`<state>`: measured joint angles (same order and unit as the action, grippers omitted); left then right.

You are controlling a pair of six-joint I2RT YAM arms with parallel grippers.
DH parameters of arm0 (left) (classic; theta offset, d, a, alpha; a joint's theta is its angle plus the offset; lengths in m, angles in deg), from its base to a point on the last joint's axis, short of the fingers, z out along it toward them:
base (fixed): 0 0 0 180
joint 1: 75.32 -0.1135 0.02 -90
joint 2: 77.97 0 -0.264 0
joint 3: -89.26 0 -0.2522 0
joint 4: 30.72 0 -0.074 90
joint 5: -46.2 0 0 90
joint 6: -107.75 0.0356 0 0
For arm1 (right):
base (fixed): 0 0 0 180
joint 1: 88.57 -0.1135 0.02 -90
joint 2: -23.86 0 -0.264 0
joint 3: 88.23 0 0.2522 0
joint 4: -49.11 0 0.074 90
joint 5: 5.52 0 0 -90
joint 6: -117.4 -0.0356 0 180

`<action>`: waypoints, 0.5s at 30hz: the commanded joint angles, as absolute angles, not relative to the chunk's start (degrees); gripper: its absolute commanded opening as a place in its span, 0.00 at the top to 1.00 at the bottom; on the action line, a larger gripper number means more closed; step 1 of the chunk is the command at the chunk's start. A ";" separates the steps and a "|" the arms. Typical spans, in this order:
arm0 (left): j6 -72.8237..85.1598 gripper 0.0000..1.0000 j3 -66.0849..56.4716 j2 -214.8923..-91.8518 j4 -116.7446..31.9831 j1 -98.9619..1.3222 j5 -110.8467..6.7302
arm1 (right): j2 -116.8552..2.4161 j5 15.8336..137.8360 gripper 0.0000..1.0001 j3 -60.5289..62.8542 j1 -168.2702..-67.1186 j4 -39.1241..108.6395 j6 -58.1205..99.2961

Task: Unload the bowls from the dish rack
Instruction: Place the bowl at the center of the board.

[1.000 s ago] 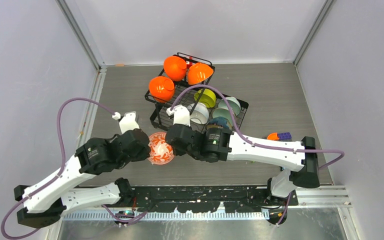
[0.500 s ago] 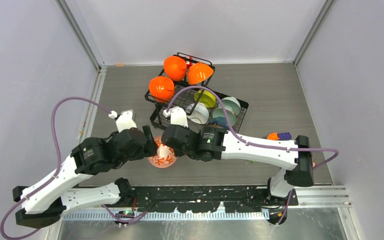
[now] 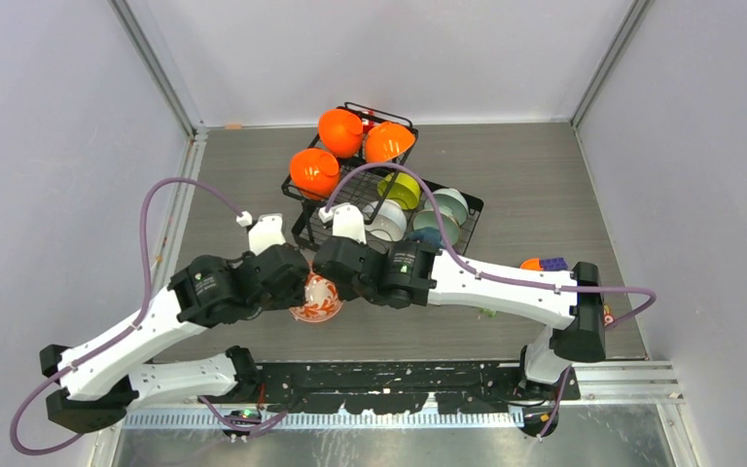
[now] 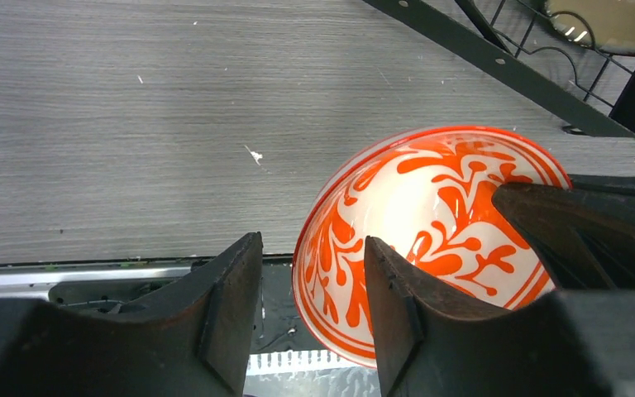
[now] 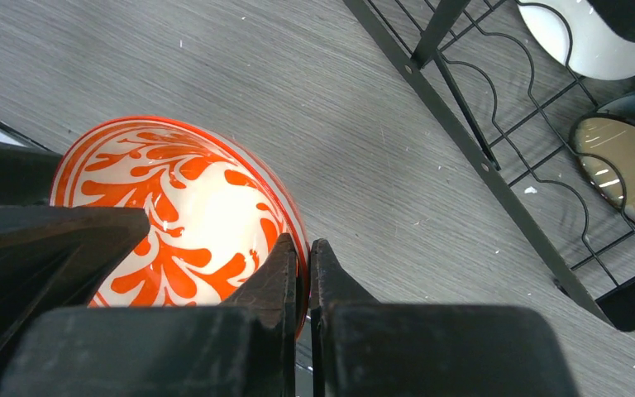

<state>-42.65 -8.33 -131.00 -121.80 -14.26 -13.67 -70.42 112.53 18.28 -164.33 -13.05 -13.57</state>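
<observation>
Top view: the dish rack [image 3: 299, 233] carries three orange bowls [image 3: 340, 131] in its upper basket and a lime-yellow bowl [image 3: 399, 190], white bowl [image 3: 386, 222], mint bowl [image 3: 447, 206] and dark bowl [image 3: 428, 234] in its lower tier. The patterned bowl [image 3: 318, 297] is outside the rack, tilted over the worktop [image 3: 525, 185] between the left tool [image 3: 297, 284] and right tool [image 3: 336, 277]. Left wrist view: the left tool [image 4: 312, 248] stands open, its fingers astride the patterned bowl's [image 4: 430, 215] rim. Right wrist view: the right tool [image 5: 304, 248], nearly closed, pinches the patterned bowl's [image 5: 190, 198] rim; the white bowl [image 5: 579, 41] and dark bowl [image 5: 628, 165] stand in the rack [image 5: 455, 124].
</observation>
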 commanded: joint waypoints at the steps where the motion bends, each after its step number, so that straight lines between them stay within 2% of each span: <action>1: -41.93 0.53 -7.71 -129.52 -120.94 -14.16 -13.09 | -68.95 111.44 0.99 20.99 -163.07 -8.67 -16.62; 15: -42.75 0.69 -11.23 -128.10 -118.85 -14.19 -14.58 | -67.54 108.95 0.99 17.99 -161.50 -5.70 -18.97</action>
